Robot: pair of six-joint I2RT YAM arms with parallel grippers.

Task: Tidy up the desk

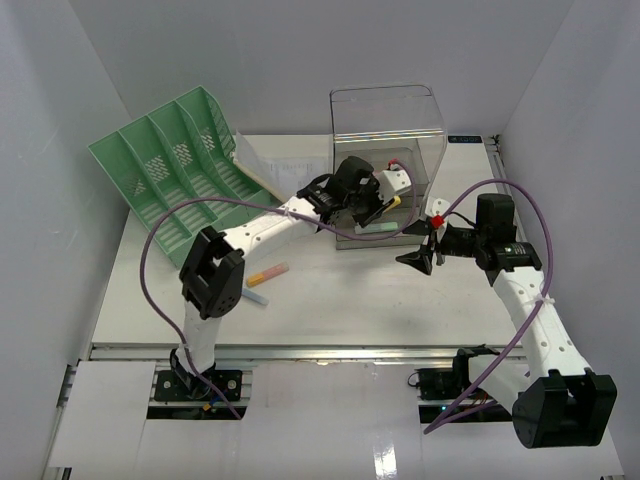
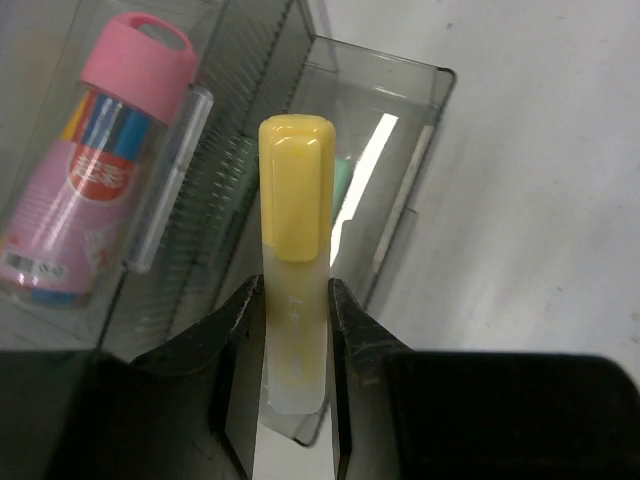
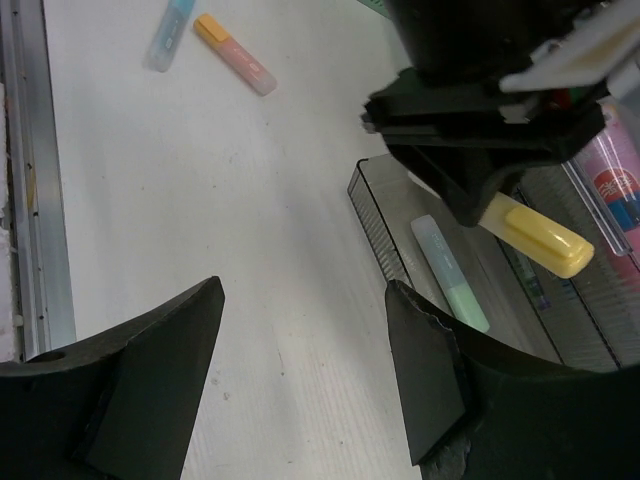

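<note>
Left wrist shows left hand pinching a yellow highlighter — right wrist adds right hand spread.

tabletop matt white | rail at 6 o'clock bare metal | rack at 10 o'clock green plastic | box clear glossy plastic | highlighter yellow plastic, glossy cap, frosted barrel | left end effector matt black

White desk is carrying a green file sorter sitting in its far left corner, a clear organizer box by the far edge, plus an orange highlighter and a blue highlighter lying together toward the left edge.
</note>
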